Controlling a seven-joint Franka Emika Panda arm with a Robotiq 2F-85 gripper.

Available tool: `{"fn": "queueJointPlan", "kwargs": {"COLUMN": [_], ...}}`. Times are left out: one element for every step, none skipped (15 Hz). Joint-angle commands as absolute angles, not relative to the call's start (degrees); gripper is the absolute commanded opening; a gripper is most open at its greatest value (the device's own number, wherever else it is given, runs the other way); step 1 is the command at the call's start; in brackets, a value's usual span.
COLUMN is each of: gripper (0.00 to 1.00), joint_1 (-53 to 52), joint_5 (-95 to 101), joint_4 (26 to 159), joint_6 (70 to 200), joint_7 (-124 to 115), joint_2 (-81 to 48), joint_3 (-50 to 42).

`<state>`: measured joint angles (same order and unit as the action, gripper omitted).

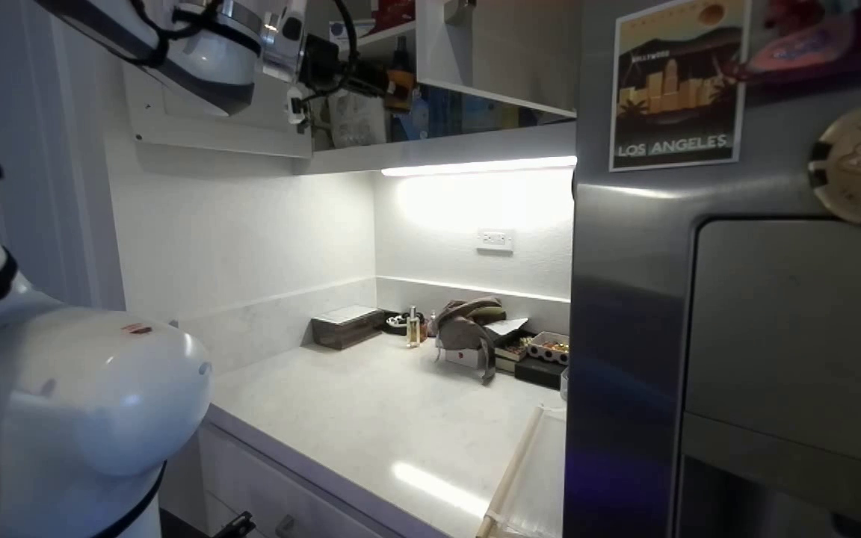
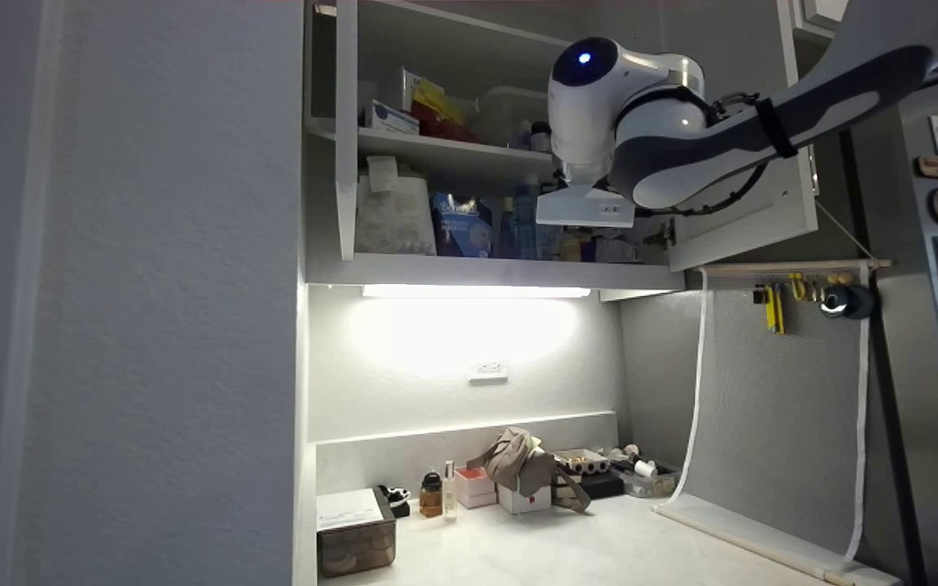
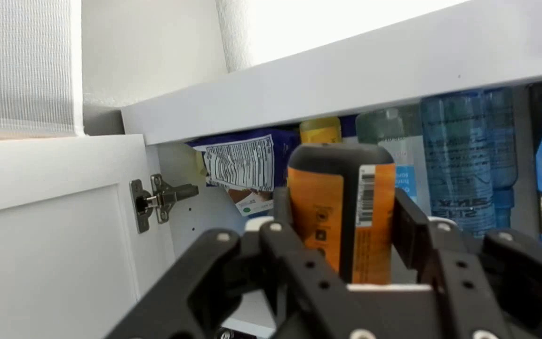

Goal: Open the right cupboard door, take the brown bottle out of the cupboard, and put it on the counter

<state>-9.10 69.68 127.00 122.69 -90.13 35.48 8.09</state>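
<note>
The hand [image 3: 341, 214] has it — jaws about half apart, pinching the brown bottle [image 1: 400, 86], upright at the mouth of the cupboard [image 2: 510, 272], high over the table [image 1: 348, 403] — and the right cupboard door [image 2: 750, 225] is standing open.

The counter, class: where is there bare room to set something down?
Bare: the counter between the brown box and the mesh panel, in front of the crumpled cloth. Crowded: the back, from that box to the clear tray.
</note>
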Motion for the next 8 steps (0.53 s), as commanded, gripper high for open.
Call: {"fn": "queueJointPlan", "kwargs": {"gripper": [0.27, 0.27, 0.27, 0.27, 0.27, 0.27, 0.27, 0.27], "joint_1": [-9.58, -9.6, -9.66, -9.73, -9.88, -10.04, -10.08, -10.15], "joint_5": [67.65, 67.94, 68.21, 68.37, 68.46, 68.33, 68.57, 68.64], "joint_4": [131.52, 132.75, 133.78, 134.69, 135.65, 136.43, 137.4, 138.21], "joint_6": [122.02, 122.28, 122.45, 122.5, 122.57, 122.5, 122.57, 122.58], "joint_7": [-88.33, -88.88, -88.99, -89.23, -89.47, -89.64, -90.38, -90.87], "joint_2": [38.96, 39.32, 39.54, 39.64, 39.75, 39.81, 39.98, 40.15], "joint_3": [9.52, 9.91, 10.26, 10.62, 10.99, 11.27, 11.58, 11.81]}}
